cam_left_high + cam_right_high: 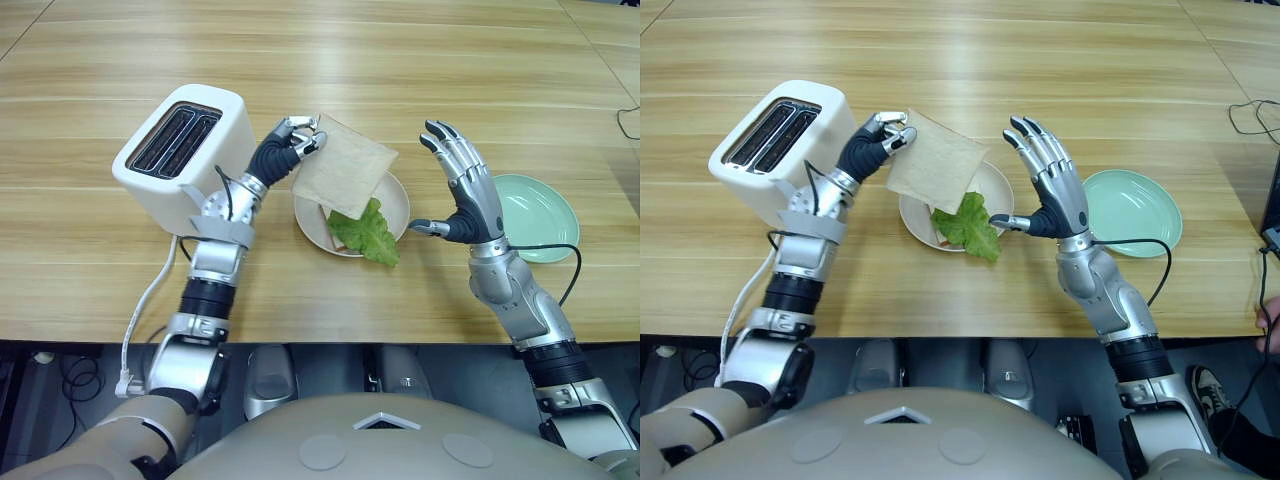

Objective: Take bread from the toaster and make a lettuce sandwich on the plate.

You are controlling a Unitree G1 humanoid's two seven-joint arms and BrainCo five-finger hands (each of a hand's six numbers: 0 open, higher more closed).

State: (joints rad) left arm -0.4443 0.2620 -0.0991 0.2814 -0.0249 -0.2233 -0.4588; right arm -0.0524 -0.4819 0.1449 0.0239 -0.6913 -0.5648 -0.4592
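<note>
Pinching one bread slice (345,165), left hand (290,140) | right hand (465,185) splayed | one lettuce (368,232) | two plates (396,205) (540,215)

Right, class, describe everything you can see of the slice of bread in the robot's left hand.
The slice of bread is pale, thin and roughly square, with a slightly darker crust line along its edges. It looks soft and untoasted. The left hand pinches it at its upper left corner, holding it tilted over the beige plate. Its lower edge overlaps the green lettuce leaf; whether they touch cannot be told.
</note>
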